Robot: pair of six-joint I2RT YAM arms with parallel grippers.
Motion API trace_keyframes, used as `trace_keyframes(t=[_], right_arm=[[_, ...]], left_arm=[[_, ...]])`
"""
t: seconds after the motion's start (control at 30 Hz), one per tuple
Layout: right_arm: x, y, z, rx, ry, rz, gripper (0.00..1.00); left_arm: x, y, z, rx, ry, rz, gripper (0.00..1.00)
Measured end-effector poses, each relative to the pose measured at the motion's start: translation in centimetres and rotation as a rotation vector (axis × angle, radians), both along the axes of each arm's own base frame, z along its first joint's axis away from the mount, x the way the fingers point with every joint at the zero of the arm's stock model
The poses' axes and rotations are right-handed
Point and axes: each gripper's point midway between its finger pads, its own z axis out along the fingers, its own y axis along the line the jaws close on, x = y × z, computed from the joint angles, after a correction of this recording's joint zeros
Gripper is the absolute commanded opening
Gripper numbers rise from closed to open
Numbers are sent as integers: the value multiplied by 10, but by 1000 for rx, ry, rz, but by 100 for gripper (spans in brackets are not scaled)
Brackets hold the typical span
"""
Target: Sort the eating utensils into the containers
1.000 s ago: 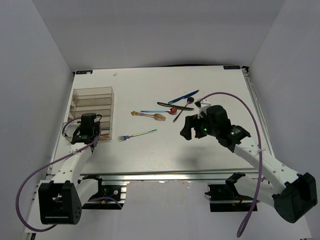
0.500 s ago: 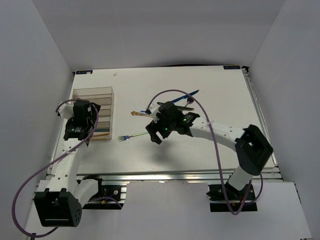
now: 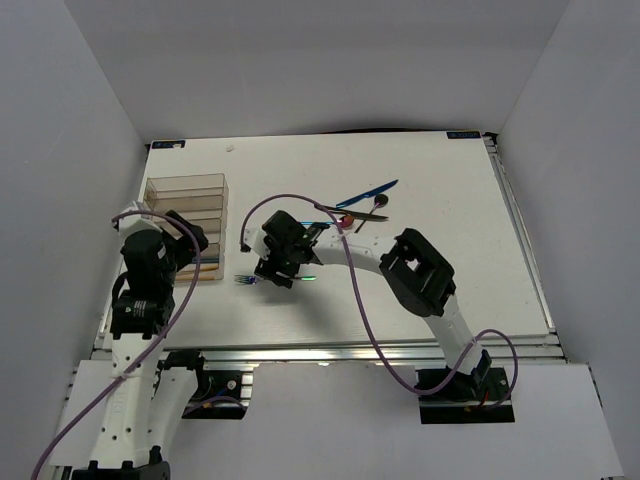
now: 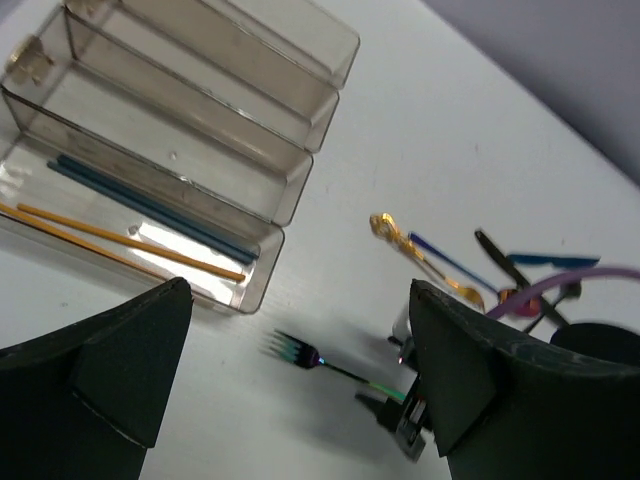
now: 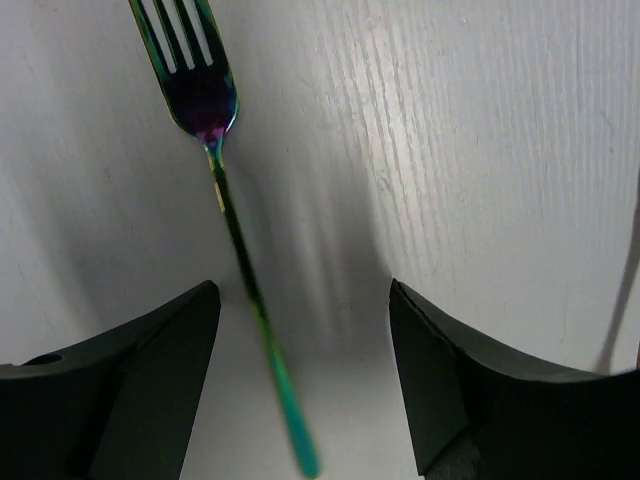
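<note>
An iridescent rainbow fork (image 3: 250, 277) lies flat on the white table, tines pointing left toward the containers. My right gripper (image 3: 282, 264) is low over its handle and open. The handle (image 5: 245, 270) runs between the two fingers, nearer the left one, and touches neither. The clear brownish organiser (image 3: 186, 187) stands at the left. Two orange sticks (image 4: 130, 240) and blue-grey sticks (image 4: 150, 205) lie in its nearest compartment. My left gripper (image 4: 300, 300) hovers open and empty above the organiser's near end.
More utensils lie in a loose pile behind the right arm: a blue knife (image 3: 368, 190), dark spoons (image 3: 352, 213), a gold piece (image 4: 395, 235) and a thin blue-handled one (image 4: 445, 262). The right arm's purple cable (image 3: 290, 199) loops over them.
My right arm has swung left from beside the utensil pile and come down over the rainbow fork, its jaws narrowing slightly. My left gripper has opened and drawn back from the organiser.
</note>
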Motion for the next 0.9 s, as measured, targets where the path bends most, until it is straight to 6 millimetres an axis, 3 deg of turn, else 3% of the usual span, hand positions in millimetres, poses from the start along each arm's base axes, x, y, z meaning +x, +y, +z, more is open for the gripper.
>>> trace_keyframes(t=[0.17,0.3,0.37,0.4,0.43,0.53,0.63,0.77,0.9], right_arm=[[-2,8,-1,12,4,71,66],[-6,10,-2,19,15,111,30],[-9,10,-3,22,27,118,19],[-9,11,-3,24,30,120,7],[-10,11,-4,25,33,122,2],[-11,10,-4,46,25,112,0],[-17,-4,-3,57,25,69,0],[-29,-30,3,50,64,-64,0],[-25,-27,42,148,76,-186,0]], left_arm=[[-2,-16,-17,7,58,-110,98],[-5,-22,-16,7,46,-151,98],[-6,-23,-14,6,39,-159,98],[-6,-24,-13,5,36,-165,98],[-7,-25,-13,4,33,-169,98],[-7,-30,-13,-14,33,-193,98],[-6,-44,-16,-82,20,-237,98],[-6,-66,-53,-239,44,-285,98],[-11,-81,-87,-404,99,-276,98]])
